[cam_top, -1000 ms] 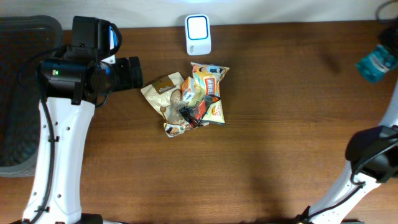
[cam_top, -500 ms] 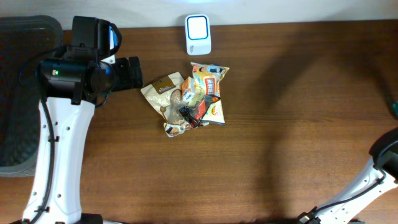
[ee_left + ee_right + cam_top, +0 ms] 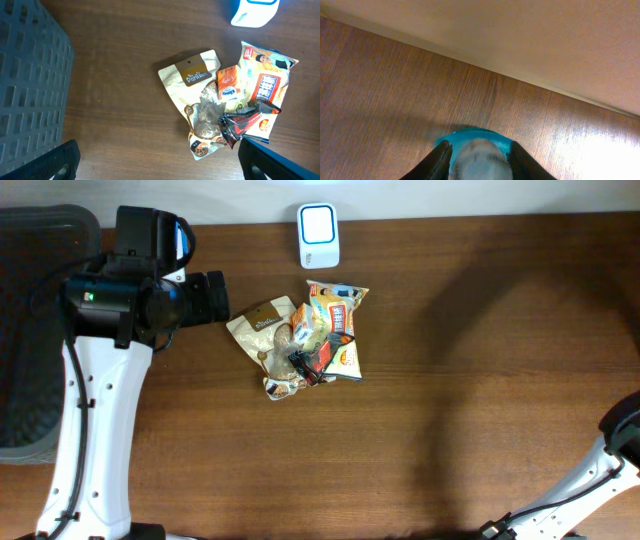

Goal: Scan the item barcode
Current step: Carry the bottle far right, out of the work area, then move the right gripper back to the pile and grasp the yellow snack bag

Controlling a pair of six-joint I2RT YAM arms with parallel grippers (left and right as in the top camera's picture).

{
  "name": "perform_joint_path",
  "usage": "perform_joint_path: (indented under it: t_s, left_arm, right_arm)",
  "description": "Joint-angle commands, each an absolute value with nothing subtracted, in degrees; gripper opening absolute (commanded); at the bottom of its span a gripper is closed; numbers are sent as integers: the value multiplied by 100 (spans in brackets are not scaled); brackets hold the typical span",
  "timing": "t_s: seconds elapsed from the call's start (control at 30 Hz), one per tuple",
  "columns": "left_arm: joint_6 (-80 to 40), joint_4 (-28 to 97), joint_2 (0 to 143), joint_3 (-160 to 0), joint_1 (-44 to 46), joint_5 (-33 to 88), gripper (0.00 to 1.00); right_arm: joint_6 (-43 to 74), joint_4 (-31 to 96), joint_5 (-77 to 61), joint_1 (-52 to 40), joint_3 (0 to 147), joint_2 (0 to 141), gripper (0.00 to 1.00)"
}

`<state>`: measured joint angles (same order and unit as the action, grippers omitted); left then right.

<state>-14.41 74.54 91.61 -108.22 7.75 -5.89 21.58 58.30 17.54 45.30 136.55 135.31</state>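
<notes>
Right now my right gripper (image 3: 479,161) has the teal item (image 3: 476,144) between its fingers (image 3: 439,161). One finger sits on each side of it, touching as far as I can tell, but the fingers are opening to let it go, though the wrist picture is soft and I can't say how firmly they still touch. The item hangs over the far strip of the table (image 3: 450,430), close to where the wood meets the pale wall (image 3: 520,40). It is well apart from the white scanner (image 3: 318,235).

My read is that this is the carry-off after presenting the barcode, not the presenting itself, because the item faces away from the scanner (I see no barcode from here). The release is already under way. After that I go back to the heap of snack packets (image 3: 310,335) just below the scanner.

My left gripper (image 3: 165,161) is spread wide and holds nothing. It hangs between the grey basket (image 3: 30,330) and the packets, looking down on them.

What's changed: a second ago the teal item and my right hand showed in the overhead's top right corner. Half a second ago only a sliver remained at the right edge. Now both are out of that view, and a broad shadow lies across the right side of the wood. The left arm, the packets and the scanner haven't budged.
</notes>
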Motion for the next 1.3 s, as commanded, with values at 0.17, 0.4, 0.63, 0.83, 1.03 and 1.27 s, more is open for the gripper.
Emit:
perform_joint_path:
  t_s: [0.17,0.4,0.63,0.83,1.03,1.27]
  left_arm:
    - [-1496,7465,9181,-10857,784,-631,99]
    - [-1496,7465,9183,-10857,784,-628,99]
    - [-1496,7465,9183,-10857,784,-628,99]
    - [-1496,7465,9181,-10857,784,-628,99]
    - [-1496,7465,9183,-10857,784,-628,99]
    - [-1496,7465,9183,-10857,784,-628,99]
  right_arm:
    - [2121,6001,1868,4506,13705,13537,57]
    - [2121,6222,1855,4501,13996,13122,87]
    - [2123,6270,-43,4464,14059,12158,90]
    - [2121,6584,-2648,3820,14059,11799,92]
    - [2119,7450,-2936,2427,14042,11891,99]
    - [1671,7898,-2167,644,13939,12044,99]
